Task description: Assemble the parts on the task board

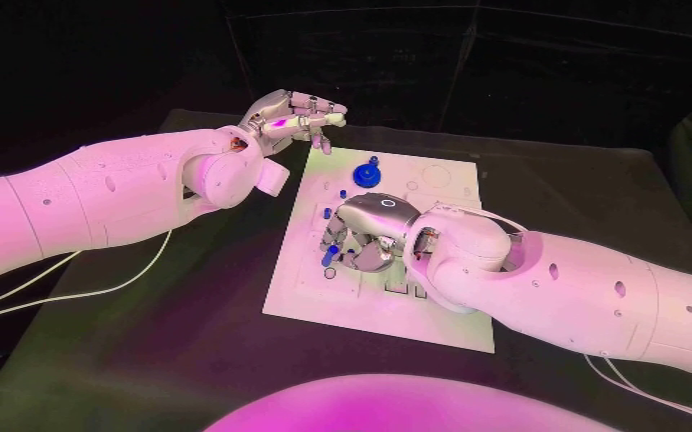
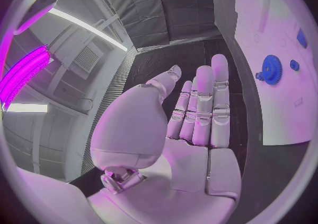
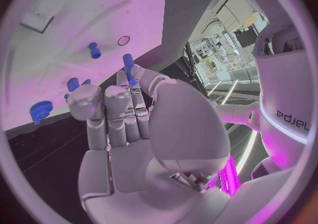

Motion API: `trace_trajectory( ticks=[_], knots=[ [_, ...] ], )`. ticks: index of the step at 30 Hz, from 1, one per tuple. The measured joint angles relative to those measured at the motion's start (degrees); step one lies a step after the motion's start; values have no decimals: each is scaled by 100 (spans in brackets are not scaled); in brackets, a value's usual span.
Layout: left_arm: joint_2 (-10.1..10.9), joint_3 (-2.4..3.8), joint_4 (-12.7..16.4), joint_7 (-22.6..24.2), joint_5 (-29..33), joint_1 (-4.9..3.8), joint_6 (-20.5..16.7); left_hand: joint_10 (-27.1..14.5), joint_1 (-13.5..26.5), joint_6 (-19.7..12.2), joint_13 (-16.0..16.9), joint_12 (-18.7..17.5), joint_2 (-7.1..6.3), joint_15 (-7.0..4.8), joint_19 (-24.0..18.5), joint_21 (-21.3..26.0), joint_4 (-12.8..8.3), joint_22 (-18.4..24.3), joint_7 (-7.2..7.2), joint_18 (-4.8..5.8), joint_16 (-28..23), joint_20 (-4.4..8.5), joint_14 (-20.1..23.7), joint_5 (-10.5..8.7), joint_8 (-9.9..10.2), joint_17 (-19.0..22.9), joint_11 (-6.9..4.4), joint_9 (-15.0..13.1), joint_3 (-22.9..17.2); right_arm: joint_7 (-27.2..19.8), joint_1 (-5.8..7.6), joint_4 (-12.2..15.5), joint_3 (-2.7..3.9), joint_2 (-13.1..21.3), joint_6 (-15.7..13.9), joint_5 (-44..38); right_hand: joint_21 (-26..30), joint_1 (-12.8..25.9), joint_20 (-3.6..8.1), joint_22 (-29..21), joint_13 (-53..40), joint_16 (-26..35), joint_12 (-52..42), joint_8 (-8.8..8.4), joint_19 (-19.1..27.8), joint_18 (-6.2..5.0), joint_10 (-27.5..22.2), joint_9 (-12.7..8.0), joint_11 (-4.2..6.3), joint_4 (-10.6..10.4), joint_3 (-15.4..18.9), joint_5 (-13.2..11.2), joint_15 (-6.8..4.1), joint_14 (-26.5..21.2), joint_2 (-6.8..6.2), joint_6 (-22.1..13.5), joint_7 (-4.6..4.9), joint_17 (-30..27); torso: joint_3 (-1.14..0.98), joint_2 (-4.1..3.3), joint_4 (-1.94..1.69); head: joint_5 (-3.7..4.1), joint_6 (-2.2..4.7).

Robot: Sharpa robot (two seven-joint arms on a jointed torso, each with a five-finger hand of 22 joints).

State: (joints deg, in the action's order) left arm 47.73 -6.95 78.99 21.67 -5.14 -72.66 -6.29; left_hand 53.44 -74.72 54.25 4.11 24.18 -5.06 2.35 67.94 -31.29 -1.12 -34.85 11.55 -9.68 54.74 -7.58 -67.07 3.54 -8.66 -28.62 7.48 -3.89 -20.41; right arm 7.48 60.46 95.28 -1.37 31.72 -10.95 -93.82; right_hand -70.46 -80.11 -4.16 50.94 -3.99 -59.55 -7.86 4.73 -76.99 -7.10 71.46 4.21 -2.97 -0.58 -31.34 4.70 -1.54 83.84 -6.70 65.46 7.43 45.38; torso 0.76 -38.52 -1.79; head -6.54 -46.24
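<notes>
White task board (image 1: 433, 177) flat mid-table; blue gear (image 1: 369, 174) on it.

A matte black tabletop (image 1: 173, 352) spreads beneath the work area, two thin white cables (image 1: 87, 287) trailing across its left side, while dark padded panels (image 1: 476, 42) close off the space behind.

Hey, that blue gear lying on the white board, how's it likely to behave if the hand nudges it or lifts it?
The blue gear lies flat on the task board, so a nudge would probably slide it rather than roll it. It looks like small rigid plastic, likely light. Its toothed rim should give fingers some grip, though its low profile may make lifting fiddly.
</notes>
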Motion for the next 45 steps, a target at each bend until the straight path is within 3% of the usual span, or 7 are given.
trace_trajectory(
  ticks=[8, 16, 30, 40, 45],
  knots=[
    [-11, 0, -6, -2, 0, 0, 2, 0, 0, 0, 0, 0, 0, 0, 0, 0, 0, 0, 0, 0, 0, 0, 0, 0, 0, 0, 0, 0, 0, 69, -14, -77, -17, -52, 208, -116, 0, 0, 0, 0, 1, -27, 0, -15, 0, 0, 0, 3, 0, 0, 1, 0, 0, 0, 0, -1, 1, 29, -3, 4, 3, -15, -27],
    [-12, 0, -7, -4, 0, 0, 3, -20, 0, 0, 0, 0, 0, 2, 0, 41, 17, 17, 0, 0, 0, 0, 44, 0, 0, 17, 20, 0, 17, 125, -31, -113, -114, -108, 300, -205, 0, 0, 0, 0, 2, -27, 0, -32, 0, -1, -1, 3, -1, 1, 1, 0, 0, 0, -1, -10, 10, 19, 0, 3, 5, -21, -43],
    [-6, 0, -3, -10, 0, 0, 6, -20, 0, 0, 0, 0, 0, 1, 0, 41, 16, 16, 0, 0, 0, 0, 43, 0, 0, 17, 20, 0, 16, 182, -60, -127, -130, -131, 330, -331, 0, 14, 0, -8, 4, -27, 16, -13, 0, -1, -2, -2, -2, 1, 3, -2, 0, 0, -17, -16, 9, 9, 1, 3, 5, -34, -70],
    [-9, 0, -9, -22, 0, 0, 11, -20, 0, 0, 0, 0, 0, 1, 0, 41, 16, 16, 0, 0, 0, 0, 43, 0, 0, 17, 20, 0, 16, 186, -63, -183, -136, -269, 318, -441, 48, 349, -118, -172, 52, -46, 278, -96, 118, -2, -416, -40, -188, 11, 140, 157, 68, -26, -211, -316, 150, -13, 0, 3, 5, -36, -63],
    [-13, 0, -11, -30, 0, 0, 14, -20, 0, 0, 0, 0, 0, 1, 0, 41, 16, 16, 0, 0, 0, 0, 42, 0, 0, 17, 20, 0, 16, 176, -65, -194, -140, -304, 298, -470, 147, 362, -133, -347, 49, 52, 322, -96, 218, -1, -545, -46, -235, 48, 178, 183, 104, -62, -223, -449, 163, -175, 0, 4, 5, -34, -63]
  ],
)
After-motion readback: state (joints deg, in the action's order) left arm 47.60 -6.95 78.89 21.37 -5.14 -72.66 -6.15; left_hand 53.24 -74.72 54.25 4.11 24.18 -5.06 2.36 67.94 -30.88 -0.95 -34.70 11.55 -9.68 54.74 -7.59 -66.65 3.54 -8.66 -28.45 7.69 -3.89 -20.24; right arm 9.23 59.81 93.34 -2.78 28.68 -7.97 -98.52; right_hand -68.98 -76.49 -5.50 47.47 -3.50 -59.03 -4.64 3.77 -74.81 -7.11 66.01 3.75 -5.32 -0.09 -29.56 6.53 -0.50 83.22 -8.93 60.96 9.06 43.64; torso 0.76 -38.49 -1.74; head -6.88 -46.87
